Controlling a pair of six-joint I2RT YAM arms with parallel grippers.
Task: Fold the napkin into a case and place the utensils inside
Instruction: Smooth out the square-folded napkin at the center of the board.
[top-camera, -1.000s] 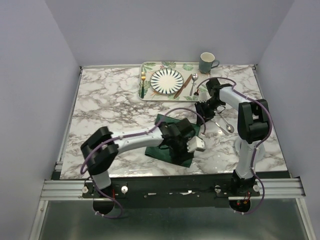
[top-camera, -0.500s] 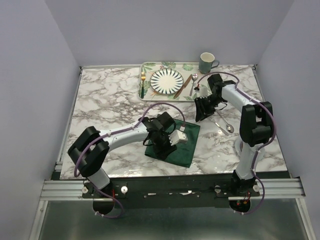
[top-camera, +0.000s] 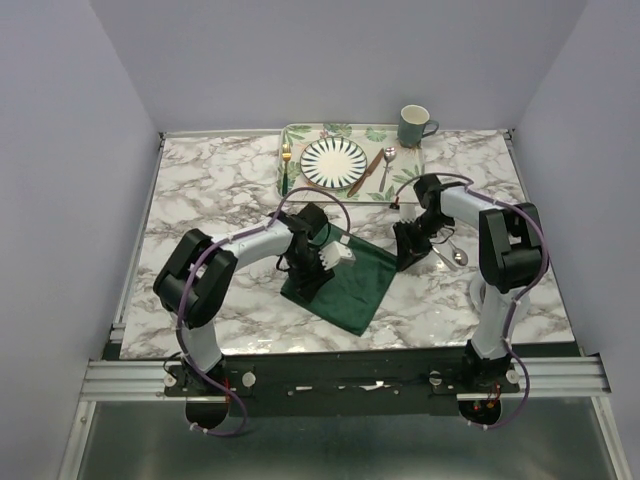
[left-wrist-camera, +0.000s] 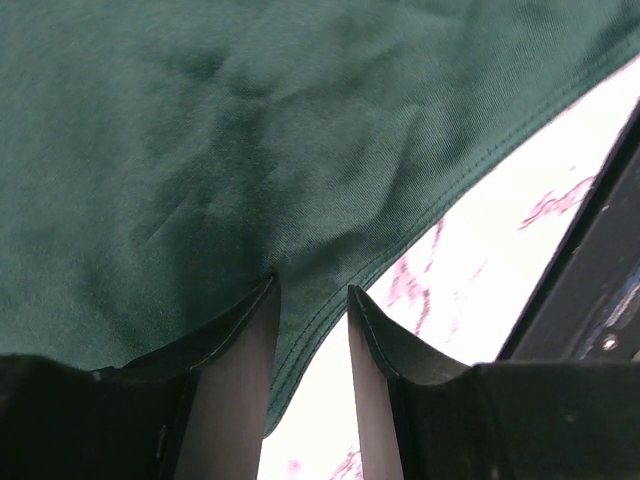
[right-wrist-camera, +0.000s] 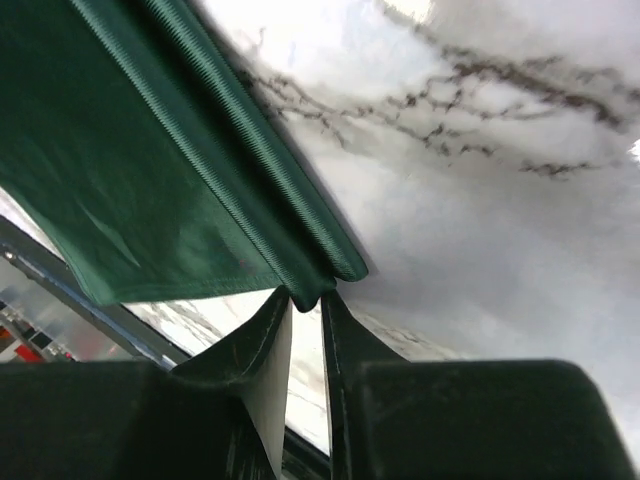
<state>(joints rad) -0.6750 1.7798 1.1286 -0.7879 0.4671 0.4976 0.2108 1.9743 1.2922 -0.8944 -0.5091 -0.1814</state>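
Note:
The dark green napkin lies spread on the marble table as a tilted square. My left gripper is over its left edge. In the left wrist view the jaws stand apart, with the napkin's hem running between the tips. My right gripper is at the napkin's right corner, and in the right wrist view it is shut on that corner. The gold fork, brown knife and a silver spoon lie on the tray. No folded case shows.
The leaf-patterned tray at the back holds a striped plate. A green mug stands behind the tray's right end. Another silver spoon lies on the table just right of my right gripper.
My left arm swung back left across the napkin to its left edge, its jaws narrowing. My right gripper came down toward me and closed on the right corner. The napkin now lies a little further to the left.

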